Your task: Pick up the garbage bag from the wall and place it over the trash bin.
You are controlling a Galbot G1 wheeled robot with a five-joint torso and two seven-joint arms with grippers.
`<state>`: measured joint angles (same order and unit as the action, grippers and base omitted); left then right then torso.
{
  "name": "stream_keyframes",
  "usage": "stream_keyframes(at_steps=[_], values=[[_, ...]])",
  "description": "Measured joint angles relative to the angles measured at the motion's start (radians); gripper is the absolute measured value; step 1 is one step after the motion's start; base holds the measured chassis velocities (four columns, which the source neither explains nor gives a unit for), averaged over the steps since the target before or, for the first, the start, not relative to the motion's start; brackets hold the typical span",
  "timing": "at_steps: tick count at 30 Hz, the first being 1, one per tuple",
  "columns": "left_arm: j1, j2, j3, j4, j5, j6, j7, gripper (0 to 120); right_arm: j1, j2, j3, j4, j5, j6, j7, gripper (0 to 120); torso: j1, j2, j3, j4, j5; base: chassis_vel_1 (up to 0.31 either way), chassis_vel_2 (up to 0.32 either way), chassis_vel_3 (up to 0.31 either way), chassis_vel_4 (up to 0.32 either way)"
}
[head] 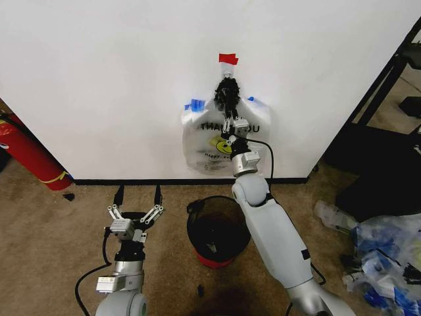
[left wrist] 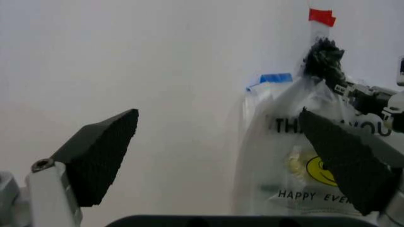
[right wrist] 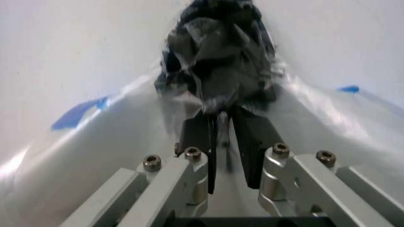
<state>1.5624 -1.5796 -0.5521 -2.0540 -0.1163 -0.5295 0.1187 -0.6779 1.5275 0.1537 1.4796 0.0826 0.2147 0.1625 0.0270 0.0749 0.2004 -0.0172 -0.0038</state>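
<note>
The right gripper (head: 228,113) is up at the wall (head: 118,79), its fingers pinched on the lower end of the garbage bag (head: 204,141) hanging there above the trash bin (head: 217,230). The left gripper (head: 137,201) hangs wide open, low and well apart.

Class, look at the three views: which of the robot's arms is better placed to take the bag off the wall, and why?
The right. The right gripper is at the bag on the wall, nearly shut around its lower end; the left gripper waits open, low near the trash bin.
</note>
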Motion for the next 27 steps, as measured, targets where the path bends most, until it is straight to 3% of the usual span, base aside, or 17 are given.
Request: stream_keyframes(at_steps=[11,26,27], values=[[0.004,-0.007,0.007,0.004,0.011,-0.006,0.001,100,-0.012,-0.012,0.006,0.011,0.003,0.003,-0.001,14,0.0,0.0,0.0,0.0,0.0,0.0,0.0,0.0,0.0],[0.007,-0.014,0.006,0.002,0.017,-0.009,0.002,100,-0.009,-0.008,-0.003,0.024,0.006,0.005,-0.01,65,0.0,0.0,0.0,0.0,0.0,0.0,0.0,0.0,0.0],[0.007,-0.015,0.006,0.003,0.018,-0.01,0.002,100,-0.01,-0.008,-0.003,0.028,0.007,0.005,-0.011,64,0.0,0.0,0.0,0.0,0.0,0.0,0.0,0.0,0.0]])
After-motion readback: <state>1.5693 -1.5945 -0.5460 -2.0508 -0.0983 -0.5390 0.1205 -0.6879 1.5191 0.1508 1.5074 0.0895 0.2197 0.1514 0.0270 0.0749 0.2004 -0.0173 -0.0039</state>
